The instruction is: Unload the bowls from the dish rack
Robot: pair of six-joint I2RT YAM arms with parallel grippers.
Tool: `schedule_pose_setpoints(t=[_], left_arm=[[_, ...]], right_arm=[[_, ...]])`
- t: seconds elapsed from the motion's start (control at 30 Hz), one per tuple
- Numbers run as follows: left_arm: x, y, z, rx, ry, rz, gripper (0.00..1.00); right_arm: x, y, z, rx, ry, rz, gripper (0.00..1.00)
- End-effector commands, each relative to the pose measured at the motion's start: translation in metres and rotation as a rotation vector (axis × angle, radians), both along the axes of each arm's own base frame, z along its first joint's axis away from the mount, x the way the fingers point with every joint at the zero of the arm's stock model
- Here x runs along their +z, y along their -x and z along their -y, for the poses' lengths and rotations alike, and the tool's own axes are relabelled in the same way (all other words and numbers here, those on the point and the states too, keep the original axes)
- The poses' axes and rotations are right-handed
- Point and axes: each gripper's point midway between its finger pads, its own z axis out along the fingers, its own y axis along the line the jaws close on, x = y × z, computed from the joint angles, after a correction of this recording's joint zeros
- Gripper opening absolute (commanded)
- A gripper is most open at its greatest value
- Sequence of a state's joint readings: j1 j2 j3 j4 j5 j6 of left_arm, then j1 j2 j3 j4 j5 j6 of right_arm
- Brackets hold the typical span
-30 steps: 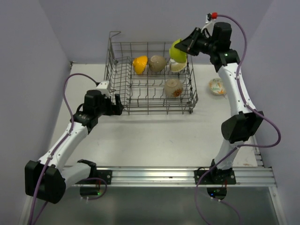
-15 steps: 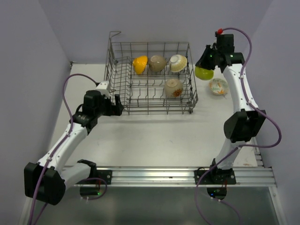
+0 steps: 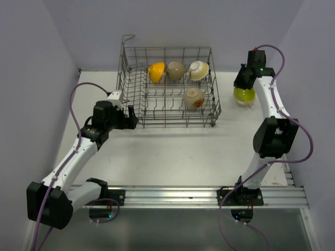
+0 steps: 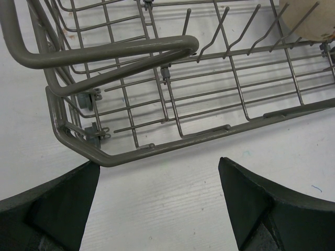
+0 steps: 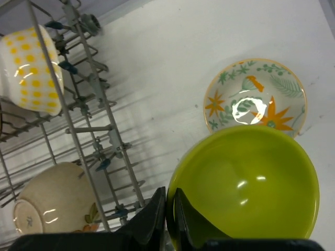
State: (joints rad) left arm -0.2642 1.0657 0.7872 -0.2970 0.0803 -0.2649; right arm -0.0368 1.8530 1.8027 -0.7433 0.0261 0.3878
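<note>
R end effector (image 5: 170, 209) clenched on rim of glossy lime-green round bowl (image 5: 246, 183), low over floral-print shallow bowl (image 5: 256, 94) nr far right edge of table (image 5: 157, 63); lower level, nest gently, then release. L end effector (image 4: 157, 204) spread open, empty, by near-left corner of grey wire dish rack (image 4: 112, 50)

White table (image 3: 157, 151) between plain lavender walls (image 3: 31, 63).
</note>
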Motion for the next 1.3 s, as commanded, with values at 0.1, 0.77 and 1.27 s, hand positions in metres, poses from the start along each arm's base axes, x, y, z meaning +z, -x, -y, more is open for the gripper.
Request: schedule_pose_setpoints(t=[0.1,0.77,1.27], left_arm=[[0.017,-0.003,0.009,-0.053,0.02,0.074,1.0],[0.014,-0.004,0.011,-0.067,0.016,0.063,1.0],[0.012,-0.004,0.013,-0.073,0.018,0.054,1.0]], right_arm=[[0.0,-0.028,0.027,-0.068,0.113,0.076,0.0],[-0.051,-0.085,0.062,-0.1,0.214,-0.002,0.0],[-0.102,-0.075,0.065,-0.104,0.218,-0.133,0.18]])
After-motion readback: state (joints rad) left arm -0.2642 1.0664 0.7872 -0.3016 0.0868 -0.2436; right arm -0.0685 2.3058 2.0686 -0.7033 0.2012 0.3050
